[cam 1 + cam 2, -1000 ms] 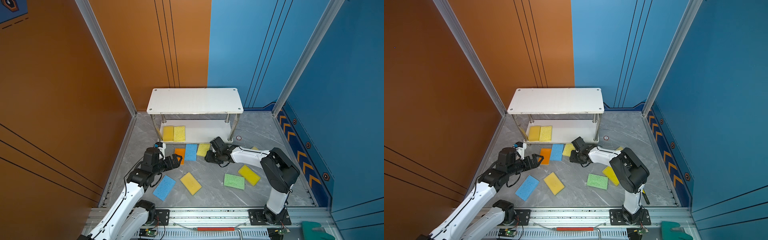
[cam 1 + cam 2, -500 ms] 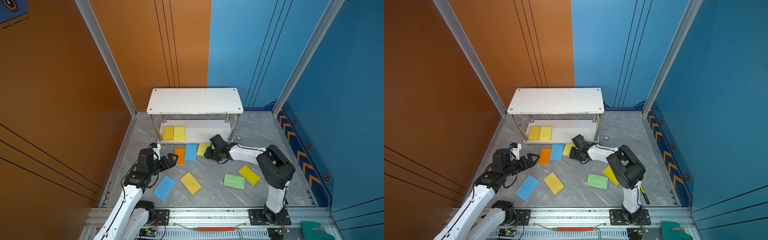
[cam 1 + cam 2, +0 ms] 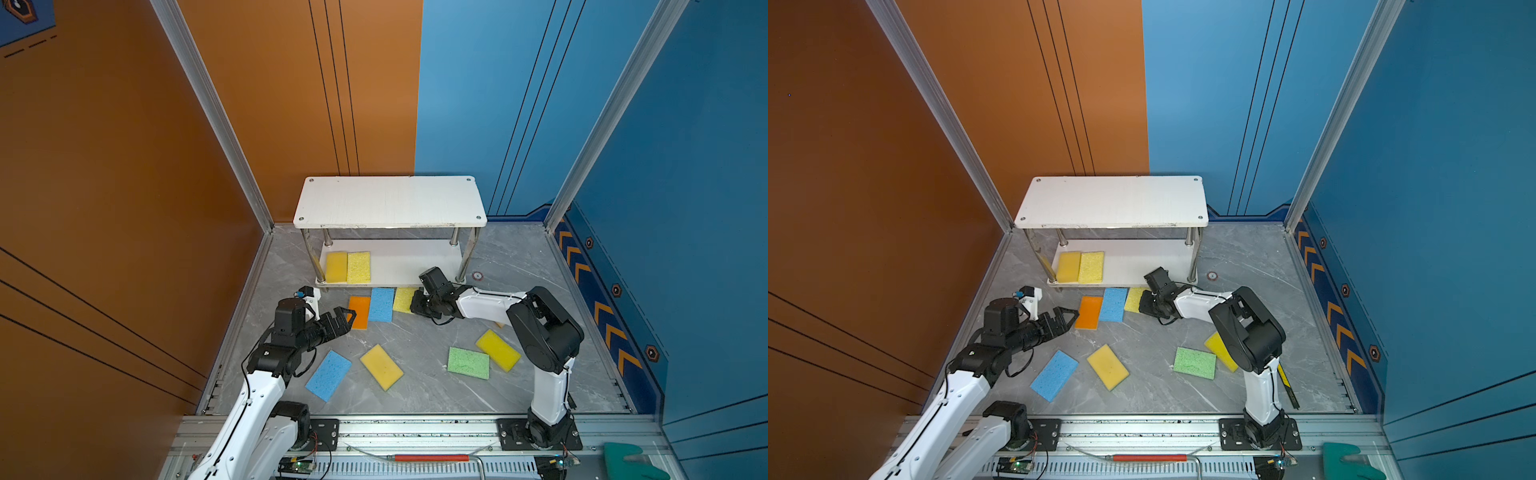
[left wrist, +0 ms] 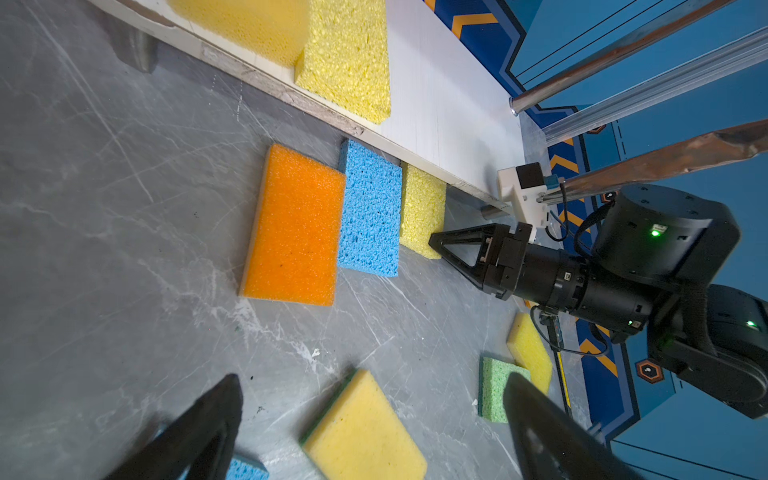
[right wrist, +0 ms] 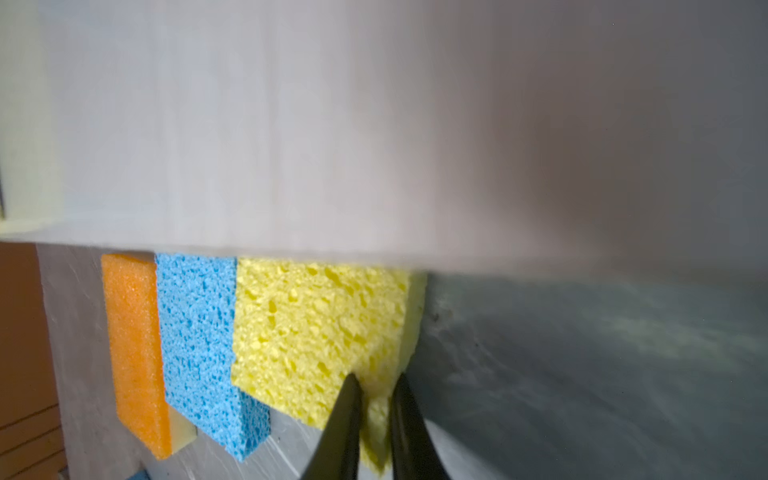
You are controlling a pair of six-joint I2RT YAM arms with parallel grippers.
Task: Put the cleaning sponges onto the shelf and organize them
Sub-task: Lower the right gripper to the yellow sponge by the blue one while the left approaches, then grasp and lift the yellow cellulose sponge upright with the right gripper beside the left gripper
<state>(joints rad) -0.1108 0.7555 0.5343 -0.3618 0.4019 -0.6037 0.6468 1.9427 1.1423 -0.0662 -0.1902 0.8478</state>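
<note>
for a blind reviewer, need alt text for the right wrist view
The right hand pinches the corner of a yellow sponge on the grey floor. A blue sponge and an orange sponge lie beside it, at the edge of the white shelf.

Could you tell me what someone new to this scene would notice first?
The white shelf at the back stands out, with two yellow sponges on its lower board. In front of it, the right claw pinches a pale yellow sponge in a row with a blue sponge and an orange sponge.

orange wall (image 3: 124,166) | blue wall (image 3: 685,166) | grey marbled floor (image 3: 419,332) | aluminium corner posts (image 3: 216,120)
</note>
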